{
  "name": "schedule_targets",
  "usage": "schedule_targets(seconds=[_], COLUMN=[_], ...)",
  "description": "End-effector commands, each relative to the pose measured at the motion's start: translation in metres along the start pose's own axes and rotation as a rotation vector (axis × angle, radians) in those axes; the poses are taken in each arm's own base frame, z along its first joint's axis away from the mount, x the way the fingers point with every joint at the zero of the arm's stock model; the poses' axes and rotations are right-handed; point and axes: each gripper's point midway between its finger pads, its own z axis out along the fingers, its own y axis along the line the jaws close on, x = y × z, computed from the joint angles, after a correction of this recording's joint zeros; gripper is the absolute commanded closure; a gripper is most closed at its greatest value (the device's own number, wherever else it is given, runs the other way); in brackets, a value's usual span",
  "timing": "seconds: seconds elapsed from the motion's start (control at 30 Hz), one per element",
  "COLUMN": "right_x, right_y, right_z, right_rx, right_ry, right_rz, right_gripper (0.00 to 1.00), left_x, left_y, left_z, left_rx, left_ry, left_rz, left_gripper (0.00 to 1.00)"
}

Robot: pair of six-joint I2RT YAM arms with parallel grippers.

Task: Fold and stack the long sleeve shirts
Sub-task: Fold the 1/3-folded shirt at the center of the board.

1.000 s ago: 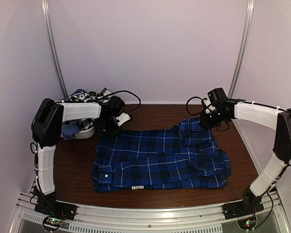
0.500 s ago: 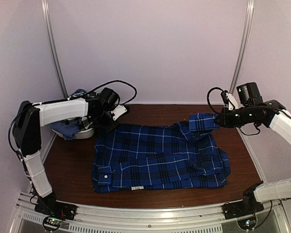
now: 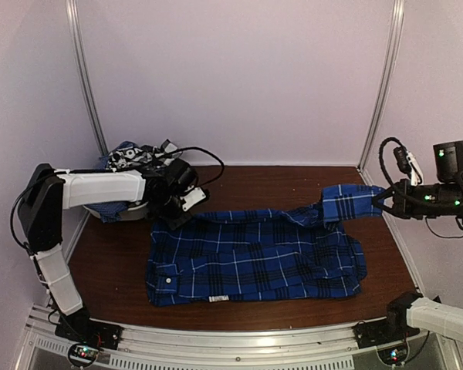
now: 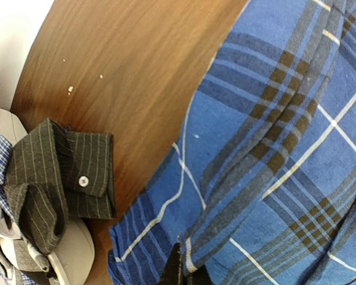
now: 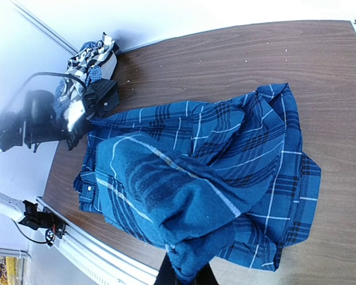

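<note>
**A:** What sort of place is this?

**B:** A robot test booth in a lab, not a home. The left arm (image 3: 108,185) and right arm (image 3: 444,317) are bolted to an aluminium rail (image 3: 239,339) at six o'clock of a brown wooden table (image 3: 247,181).

**A:** What else shows it?

**B:** Plain pale lilac panels (image 3: 231,77) close it in at nine, twelve and three o'clock. Metal poles (image 3: 85,77) stand at eleven and one. Loose black cables (image 3: 204,149) trail off the arms, and small lights (image 3: 81,353) glow by their bases.
</note>
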Motion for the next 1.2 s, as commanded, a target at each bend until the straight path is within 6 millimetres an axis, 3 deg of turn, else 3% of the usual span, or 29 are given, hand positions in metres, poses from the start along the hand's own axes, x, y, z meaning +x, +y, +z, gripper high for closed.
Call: schedule_targets(seconds=[0.0,0.37,0.57,0.7,0.97,1.17], right_x=[0.012,0.026,0.039,0.038,0.038,0.035], right_y=[0.012,0.032,0.034,0.034,0.029,0.022], right_z=[-0.033,-0.096,-0.103,-0.112,-0.110,-0.103], right_rx=[-0.047,-0.115,-0.150,-0.157,-0.134,-0.090], right_ry=[-0.004,-0.034,-0.039,-0.073,-0.080,-0.073], right_rz=[0.059,0.085,0.138,0.164,0.187,0.188], right_gripper=[1.00,1.00,1.00,1.00,1.00,1.00], left_x=[0.009,0.032,0.042,0.044,0.047,0.056], left_y=[-0.003,-0.028,-0.040,-0.050,-0.059,-0.060], left_z=[-0.004,-0.025,-0.029,-0.033,-0.042,-0.032], left_rx=[-0.033,0.001,0.022,0.037,0.046,0.027], left_ry=[0.012,-0.002,-0.003,-0.014,-0.037,-0.001], left_rz=[-0.024,-0.044,-0.054,-0.043,-0.026,-0.021], left_gripper=[1.00,1.00,1.00,1.00,1.00,0.84])
